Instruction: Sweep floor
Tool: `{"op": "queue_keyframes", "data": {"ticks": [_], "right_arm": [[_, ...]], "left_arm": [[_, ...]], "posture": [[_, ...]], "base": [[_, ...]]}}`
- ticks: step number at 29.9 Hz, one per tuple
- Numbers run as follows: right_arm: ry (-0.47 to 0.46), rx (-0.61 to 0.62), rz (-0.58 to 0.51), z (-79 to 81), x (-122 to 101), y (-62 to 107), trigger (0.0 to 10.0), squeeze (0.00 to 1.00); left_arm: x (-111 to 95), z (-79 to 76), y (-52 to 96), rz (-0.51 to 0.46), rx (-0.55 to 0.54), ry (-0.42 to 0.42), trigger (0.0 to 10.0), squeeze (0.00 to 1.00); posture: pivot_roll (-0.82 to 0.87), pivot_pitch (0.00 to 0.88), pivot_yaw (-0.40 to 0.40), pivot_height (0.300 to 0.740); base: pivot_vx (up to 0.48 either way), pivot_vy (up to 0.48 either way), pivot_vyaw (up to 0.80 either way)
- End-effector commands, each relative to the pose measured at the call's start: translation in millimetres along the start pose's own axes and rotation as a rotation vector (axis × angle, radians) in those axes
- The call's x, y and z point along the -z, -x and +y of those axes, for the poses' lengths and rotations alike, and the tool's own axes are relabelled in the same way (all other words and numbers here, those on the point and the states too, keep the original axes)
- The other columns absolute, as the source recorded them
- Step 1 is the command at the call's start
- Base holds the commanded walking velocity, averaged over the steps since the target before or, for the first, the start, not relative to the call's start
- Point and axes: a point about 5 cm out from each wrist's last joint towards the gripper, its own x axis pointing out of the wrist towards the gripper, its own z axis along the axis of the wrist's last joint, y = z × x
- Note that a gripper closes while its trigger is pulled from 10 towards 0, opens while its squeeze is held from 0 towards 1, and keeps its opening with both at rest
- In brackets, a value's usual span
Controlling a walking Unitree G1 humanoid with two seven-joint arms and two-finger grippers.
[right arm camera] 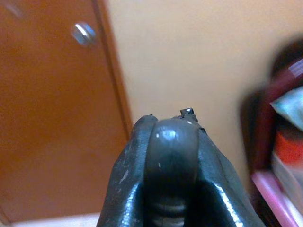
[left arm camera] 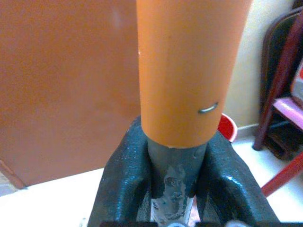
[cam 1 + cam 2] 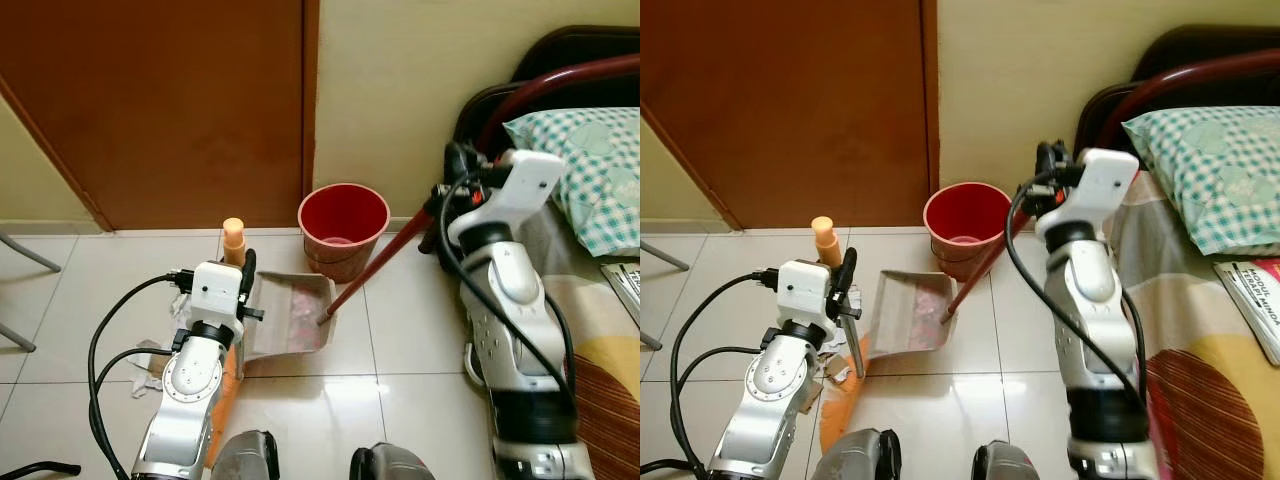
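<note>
A grey dustpan [image 3: 290, 318] lies on the white floor tiles with pinkish dirt [image 3: 305, 300] in it. The broom's upright orange handle [image 3: 233, 240] is in my left gripper [image 3: 246, 280], which is shut on it; the left wrist view shows the handle [image 2: 189, 71] between the black fingers [image 2: 123, 179]. My right gripper [image 3: 447, 195] is shut on the dustpan's red stick [image 3: 375, 268] that slants down to the left, its low end in the pan. In the right wrist view the fingers [image 1: 128, 184] close round the stick's dark rounded end [image 1: 170, 151].
A red bucket [image 3: 343, 228] stands just behind the dustpan, against the wall by a brown door [image 3: 160, 100]. Paper scraps [image 3: 150, 362] lie on the tiles by my left arm. A bed [image 3: 600, 300] with a checked pillow [image 3: 585, 160] borders the right side.
</note>
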Motion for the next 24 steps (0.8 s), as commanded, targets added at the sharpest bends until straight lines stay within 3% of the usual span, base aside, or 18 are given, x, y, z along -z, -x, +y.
{"op": "queue_keyframes", "data": {"ticks": [1, 3, 7, 15, 24], "right_arm": [[0.054, 0.091, 0.043, -19.5, 11.4, 4.4, 10.0, 0.00], [0.068, 0.108, 0.057, -23.8, 15.1, 5.9, 10.0, 0.00], [0.146, 0.200, 0.121, -47.1, 32.1, 14.1, 10.0, 0.00], [0.208, 0.247, 0.168, -62.4, 48.9, 21.4, 10.0, 0.00], [0.239, 0.237, 0.193, -59.5, 60.6, 23.2, 10.0, 0.00]], "left_arm": [[2.9, -13.0, -0.1, 0.035, 0.087, 0.052, 10.0, 0.00], [2.7, -16.8, -0.6, 0.040, 0.114, 0.066, 10.0, 0.00], [-7.7, -35.5, -5.0, 0.012, 0.242, 0.077, 10.0, 0.00], [-31.1, -41.5, -18.5, -0.084, 0.291, 0.078, 10.0, 0.00], [-71.7, -5.9, -37.6, -0.253, 0.113, 0.034, 10.0, 0.00]], "posture": [[0.02, 0.063, -0.015, 0.740], [0.02, 0.063, -0.015, 0.740], [0.02, 0.069, -0.014, 0.740], [0.02, 0.076, -0.011, 0.740], [0.02, 0.086, -0.014, 0.740]], "base": [[0.000, 0.000, 0.00], [0.000, 0.000, 0.00], [0.000, 0.000, 0.00], [0.000, 0.000, 0.00], [0.000, 0.000, 0.00]]}}
